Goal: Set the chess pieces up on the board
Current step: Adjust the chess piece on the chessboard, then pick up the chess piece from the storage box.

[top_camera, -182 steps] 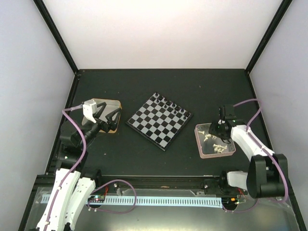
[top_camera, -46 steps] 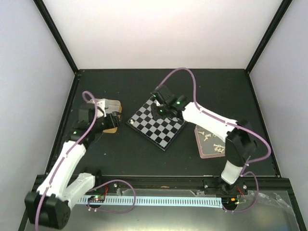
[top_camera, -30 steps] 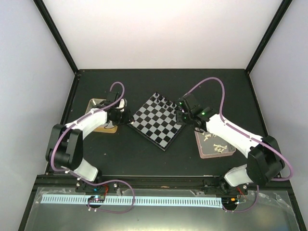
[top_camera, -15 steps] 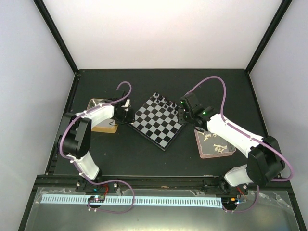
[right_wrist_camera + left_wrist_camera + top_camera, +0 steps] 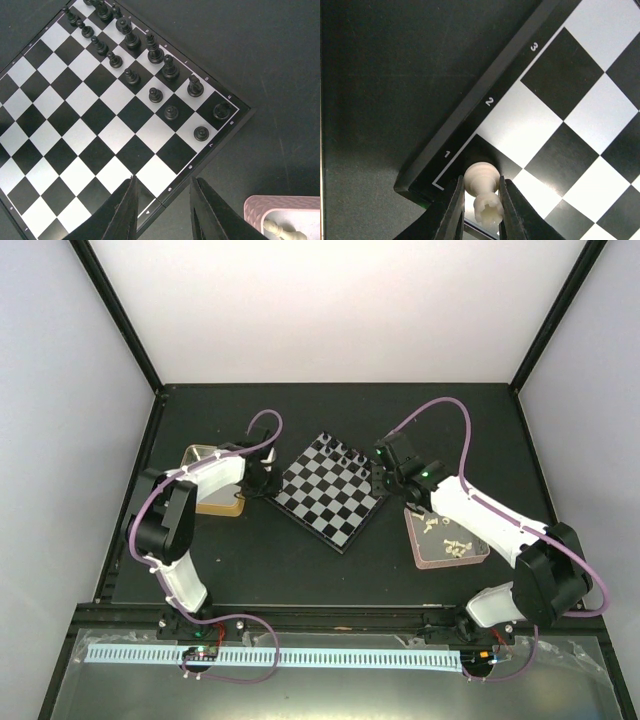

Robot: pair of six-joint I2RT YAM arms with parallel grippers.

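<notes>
The board [image 5: 330, 502] lies as a diamond at mid-table. Black chess pieces [image 5: 150, 65] fill two rows along its far right edge. My left gripper [image 5: 268, 483] is at the board's left corner, shut on a cream-white rook [image 5: 484, 192]. Both fingers [image 5: 452, 210] press the rook's base over the dark corner square by the "1" mark; whether the rook rests on the square I cannot tell. My right gripper [image 5: 162, 179] hangs open and empty over the board's right rim near rows 4 to 6. More white chess pieces [image 5: 445, 535] lie in the pink tray.
A pink tray [image 5: 480, 552] sits right of the board, its corner [image 5: 280, 207] close to my right fingers. A yellow-rimmed tin [image 5: 190, 455] stands left of the board, just behind my left arm. Black frame posts and pale walls surround the dark table.
My left gripper has swung right from the tin to the board's left corner, and its jaws have narrowed onto the white rook. My right arm has swung left from the pink tray to the board's right rim.
</notes>
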